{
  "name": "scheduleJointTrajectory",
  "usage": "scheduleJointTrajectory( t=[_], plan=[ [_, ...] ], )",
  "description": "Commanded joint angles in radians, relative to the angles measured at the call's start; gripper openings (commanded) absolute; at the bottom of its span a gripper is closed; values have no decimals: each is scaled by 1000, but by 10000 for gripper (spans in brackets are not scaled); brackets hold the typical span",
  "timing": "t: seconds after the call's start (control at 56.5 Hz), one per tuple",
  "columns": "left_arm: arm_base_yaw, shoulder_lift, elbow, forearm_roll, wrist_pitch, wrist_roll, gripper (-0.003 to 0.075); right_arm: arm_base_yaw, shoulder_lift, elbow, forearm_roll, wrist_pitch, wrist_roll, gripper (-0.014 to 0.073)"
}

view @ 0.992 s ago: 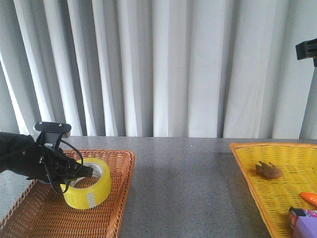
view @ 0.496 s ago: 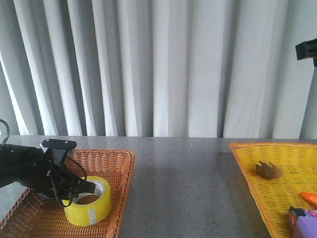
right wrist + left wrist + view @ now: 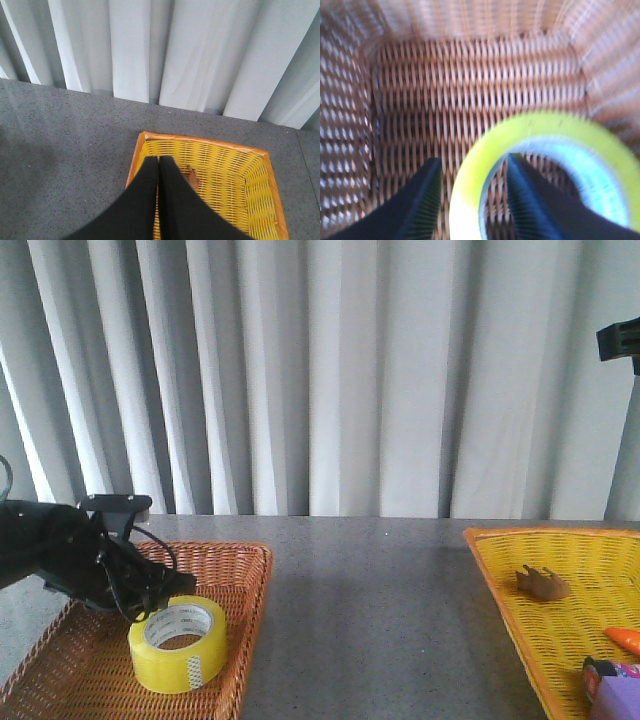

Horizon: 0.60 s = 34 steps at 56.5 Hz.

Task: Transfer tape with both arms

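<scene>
Front view, tape [image 3: 178, 643] flat in orange basket [image 3: 255, 565], hole upward, left end effector [image 3: 470, 197] spread astride its wall, right end effector [image 3: 158, 172] clenched.

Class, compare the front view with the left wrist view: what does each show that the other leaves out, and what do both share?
Only the front view shows the grey speckled table, the yellow woven basket on the right with a small brown object in it, the white pleated curtain, and the black left arm.

Only the left wrist view shows the left gripper open, one finger outside the roll's wall and the other inside its core.

Both show the translucent yellow tape roll lying flat in the orange-brown wicker basket.
</scene>
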Motion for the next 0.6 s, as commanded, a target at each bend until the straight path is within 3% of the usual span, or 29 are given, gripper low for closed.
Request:
scheduleJointTrajectory(
  t=[0.0, 0.195, 0.319, 0.514, 0.585],
  plan=[
    [2, -64, -109, -11, 27, -11, 412, -6, -29, -27, -3, -69, 1, -7],
    [2, -127, -255, -11, 105, 25, 378, -6, -29, -27, -3, -69, 1, -7],
    [2, -232, -282, -11, 59, 24, 262, -6, -29, -27, -3, -69, 1, -7],
    [2, -419, -280, -11, 8, 31, 6, -6, -29, -27, -3, -69, 1, -7],
    [2, -473, -280, -11, 9, 65, -8, -6, -29, -27, -3, -69, 1, -7]
  ],
)
